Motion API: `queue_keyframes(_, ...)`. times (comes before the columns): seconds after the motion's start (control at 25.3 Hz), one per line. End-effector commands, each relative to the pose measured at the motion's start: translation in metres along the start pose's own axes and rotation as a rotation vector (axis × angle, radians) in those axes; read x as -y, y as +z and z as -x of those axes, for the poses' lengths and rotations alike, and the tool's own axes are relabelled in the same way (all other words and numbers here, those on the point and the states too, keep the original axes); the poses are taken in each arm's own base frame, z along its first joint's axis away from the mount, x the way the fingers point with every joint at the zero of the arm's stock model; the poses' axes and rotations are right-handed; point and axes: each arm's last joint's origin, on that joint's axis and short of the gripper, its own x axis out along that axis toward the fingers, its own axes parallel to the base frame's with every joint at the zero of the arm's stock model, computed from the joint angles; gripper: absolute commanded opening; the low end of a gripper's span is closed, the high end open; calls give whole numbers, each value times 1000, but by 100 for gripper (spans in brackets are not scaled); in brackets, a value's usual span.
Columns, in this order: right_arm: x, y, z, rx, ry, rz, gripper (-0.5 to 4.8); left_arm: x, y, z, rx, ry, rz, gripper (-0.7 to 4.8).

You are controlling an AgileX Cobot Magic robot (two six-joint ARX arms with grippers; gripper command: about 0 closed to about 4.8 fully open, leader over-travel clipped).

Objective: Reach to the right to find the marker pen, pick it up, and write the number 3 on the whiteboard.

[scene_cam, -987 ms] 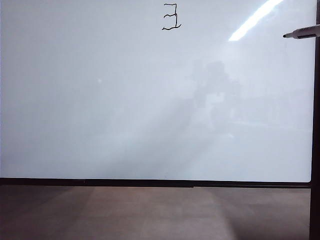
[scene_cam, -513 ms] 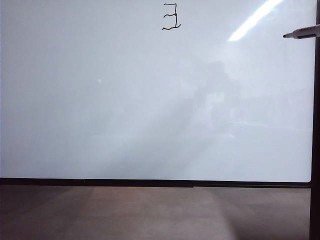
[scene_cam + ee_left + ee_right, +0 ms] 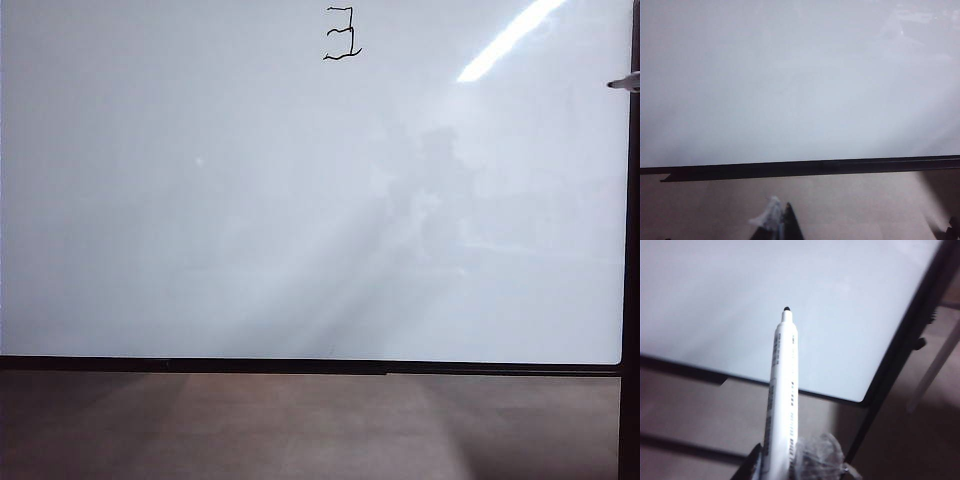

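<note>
The slim pale-barrelled marker pen (image 3: 782, 400) is clamped in the right gripper (image 3: 790, 462), dark tip pointing at the large glossy black-framed whiteboard (image 3: 300, 220). The thin black hand-drawn number 3 (image 3: 342, 34) lies far leftward of the tip. The left gripper (image 3: 782, 225) is parked low; its opening cannot be told.

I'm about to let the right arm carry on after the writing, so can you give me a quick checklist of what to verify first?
1. The number 3 is drawn near the top of the whiteboard: ok.
2. The marker pen is clamped in the right gripper: ok.
3. Pen tip is off the board surface, at the board's right edge in the exterior view: ok.
4. Pen cap is off, dark tip exposed: ok.
5. The left gripper is low in front of the board, away from the pen: ok.
6. Left gripper open or shut: cannot tell.
</note>
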Motion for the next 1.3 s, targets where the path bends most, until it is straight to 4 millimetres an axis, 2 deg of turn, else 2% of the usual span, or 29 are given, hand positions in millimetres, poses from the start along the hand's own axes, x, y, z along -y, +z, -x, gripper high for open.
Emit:
queue_keyframes(0.04, 5, -5, -1, 124, -43, -46, 53, 0, 1, 0, 10, -2, 0, 8)
queue_keyframes(0.32, 9, -28, -7, 173, 0, -50, 53, 0, 1, 0, 10, -2, 0, 8)
queue_keyframes(0.67, 8, -49, -16, 267, -26, -105, 53, 0, 1, 0, 10, -2, 0, 8)
queue_keyframes(1.3, 21, -56, -17, 208, -184, -171, 53, 0, 1, 0, 10, -2, 0, 8)
